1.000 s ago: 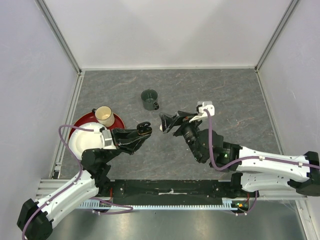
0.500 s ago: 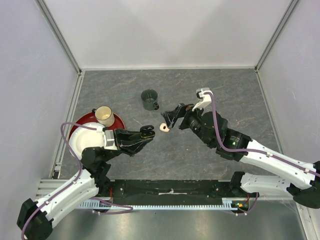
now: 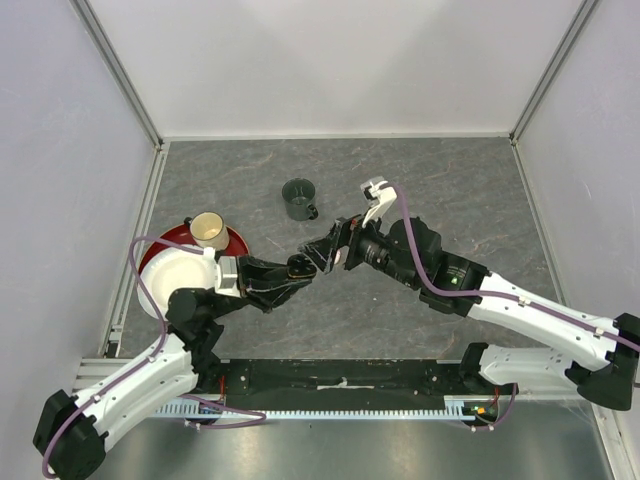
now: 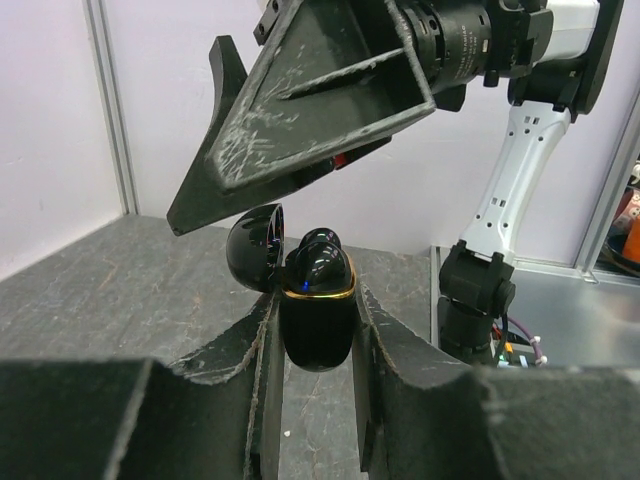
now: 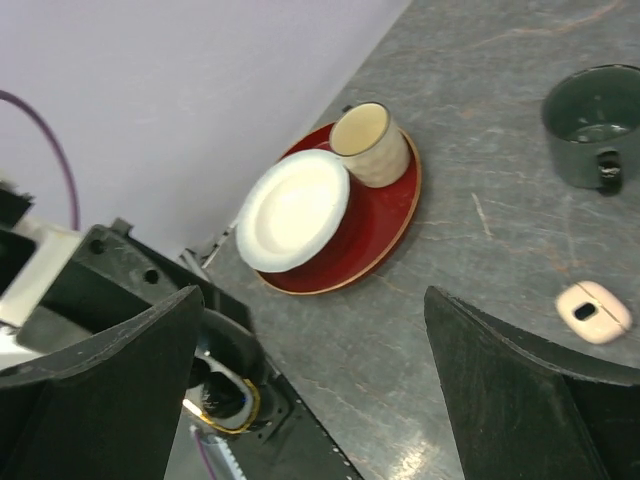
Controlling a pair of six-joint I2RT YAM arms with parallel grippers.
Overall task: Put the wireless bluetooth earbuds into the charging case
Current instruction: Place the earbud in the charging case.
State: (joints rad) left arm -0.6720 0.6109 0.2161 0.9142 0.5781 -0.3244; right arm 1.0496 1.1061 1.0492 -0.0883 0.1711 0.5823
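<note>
My left gripper [image 3: 299,267] is shut on a black charging case [image 4: 318,322] with a gold rim, held upright above the table. Its lid [image 4: 254,243] stands open, and glossy black earbuds [image 4: 320,264] sit in the case. My right gripper [image 3: 326,247] is open and empty, with its jaws wide apart just above the case. The case also shows in the right wrist view [image 5: 226,399], beside the right gripper's left finger [image 5: 100,380]. A small cream-white rounded piece [image 5: 593,311] lies on the table. No cream-white earbuds show.
A dark green mug [image 3: 298,198] stands behind the grippers. A red plate [image 3: 236,243] at the left carries a white bowl [image 3: 170,280] and a cream cup [image 3: 208,231]. Pale walls close in the table on three sides.
My right gripper has swung left over the case. My left gripper has moved a little right with the case.
</note>
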